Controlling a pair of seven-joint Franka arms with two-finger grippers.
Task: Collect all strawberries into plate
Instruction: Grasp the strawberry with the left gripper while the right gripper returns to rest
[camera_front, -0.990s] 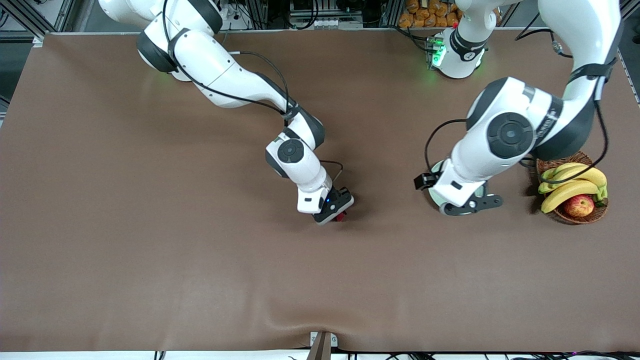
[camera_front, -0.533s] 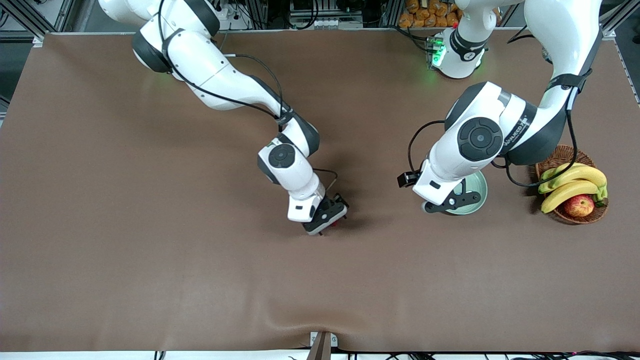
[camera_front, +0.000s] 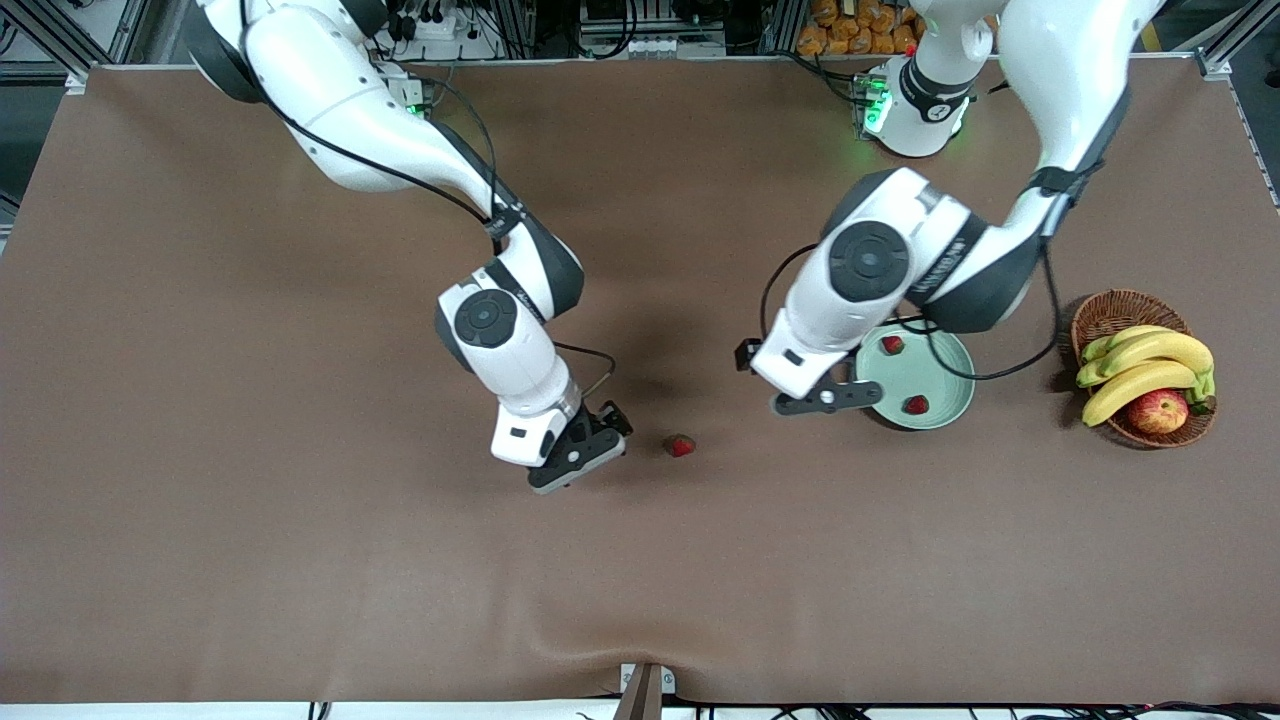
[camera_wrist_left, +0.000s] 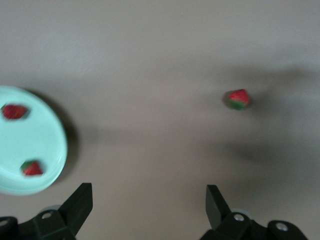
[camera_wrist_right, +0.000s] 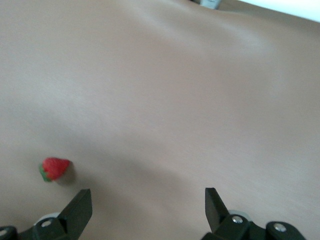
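Observation:
The pale mint-green plate sits next to the basket, and in the left wrist view its rim is in sight. Two strawberries lie in it, also seen from the left wrist. A third strawberry lies on the bare table, toward the right arm's end from the plate. My right gripper is open and holds nothing, over the table just beside that berry. My left gripper hangs open and holds nothing over the bare table beside the plate.
A brown wicker basket with bananas and a red-yellow apple stands at the left arm's end of the table. A brown mat covers the whole table.
The right gripper opened, left the strawberry on the table and drew away toward the right arm's end. The left arm swung off the plate toward the table's middle, uncovering two berries.

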